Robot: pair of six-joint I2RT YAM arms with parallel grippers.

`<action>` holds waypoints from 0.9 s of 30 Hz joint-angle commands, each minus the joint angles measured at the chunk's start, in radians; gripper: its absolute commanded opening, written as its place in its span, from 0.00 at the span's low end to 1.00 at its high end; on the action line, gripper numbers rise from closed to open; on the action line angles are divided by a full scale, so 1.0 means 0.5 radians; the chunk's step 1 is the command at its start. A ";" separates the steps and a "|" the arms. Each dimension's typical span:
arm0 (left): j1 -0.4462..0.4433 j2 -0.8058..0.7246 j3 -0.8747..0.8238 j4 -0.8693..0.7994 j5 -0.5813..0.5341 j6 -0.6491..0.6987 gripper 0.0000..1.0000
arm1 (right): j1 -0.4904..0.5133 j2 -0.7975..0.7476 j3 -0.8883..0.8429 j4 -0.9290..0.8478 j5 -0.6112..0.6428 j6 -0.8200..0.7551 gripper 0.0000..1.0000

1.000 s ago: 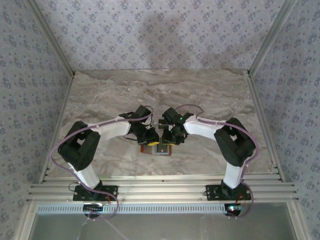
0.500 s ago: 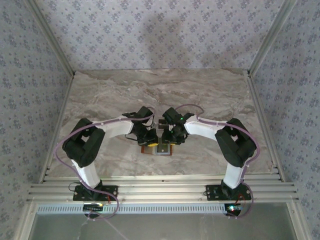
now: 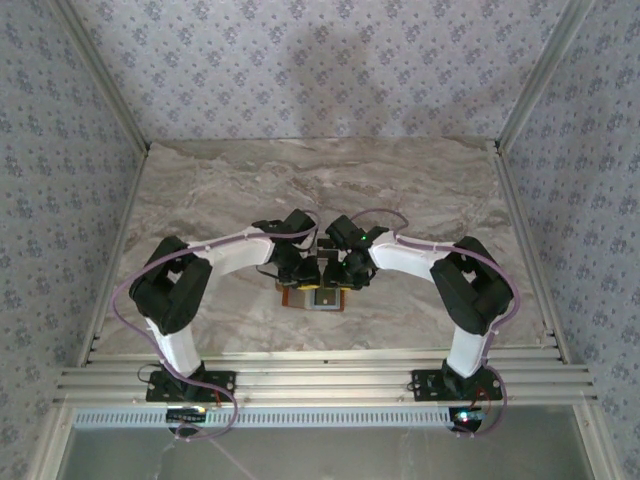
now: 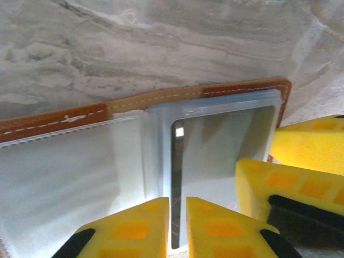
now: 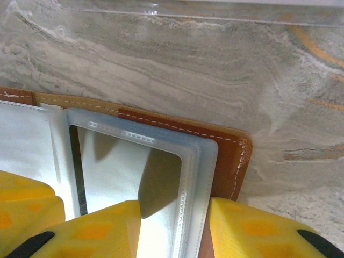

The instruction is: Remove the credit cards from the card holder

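The card holder [image 3: 315,298] lies open on the marble table, orange-brown leather [image 4: 54,115] [image 5: 228,156] round pale blue-grey sleeves. A thin dark strip, the edge of a black credit card [image 4: 176,177] [image 5: 78,177], shows at the inner side of the right sleeve. My left gripper [image 3: 303,272] [image 4: 178,228] is down over that strip, shut to a narrow slit, and I see nothing pinched. My right gripper [image 3: 343,275] [image 5: 174,231] is open astride the sleeve's right edge, one finger [image 5: 107,231] on the sleeve window, the other at the leather rim.
A clear plastic sheet [image 5: 188,9] lies on the table just beyond the holder. The two grippers stand close together, the right gripper's fingers [image 4: 279,185] right beside my left ones. Bare marble surrounds the holder; walls rise at the table's back and sides.
My left arm has swung in to the right, its fingertips staying over the holder's middle. The right gripper has stayed about where it was.
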 commanded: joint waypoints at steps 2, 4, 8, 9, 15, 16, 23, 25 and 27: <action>-0.027 0.052 0.045 -0.112 -0.047 0.069 0.17 | 0.002 -0.049 -0.040 -0.038 0.006 0.032 0.40; -0.041 0.061 0.042 -0.092 -0.038 0.067 0.17 | 0.004 -0.052 -0.046 -0.037 0.008 0.037 0.40; -0.056 0.080 0.049 -0.081 -0.034 0.070 0.18 | 0.004 -0.060 -0.057 -0.035 0.010 0.039 0.40; -0.058 0.080 0.053 -0.079 -0.034 0.069 0.19 | 0.004 -0.060 -0.057 -0.035 0.011 0.038 0.40; -0.067 0.084 0.075 -0.095 -0.066 0.079 0.20 | 0.005 -0.064 -0.054 -0.039 0.011 0.038 0.40; -0.070 0.092 0.081 -0.108 -0.078 0.084 0.20 | 0.005 -0.067 -0.058 -0.041 0.015 0.041 0.40; -0.098 0.138 0.096 -0.171 -0.172 0.124 0.20 | 0.001 -0.131 -0.082 -0.060 0.032 0.063 0.43; -0.109 0.149 0.099 -0.200 -0.223 0.127 0.21 | -0.005 -0.158 -0.103 -0.054 0.033 0.083 0.43; -0.113 0.150 0.103 -0.220 -0.265 0.131 0.21 | -0.008 -0.167 -0.117 -0.039 0.033 0.101 0.43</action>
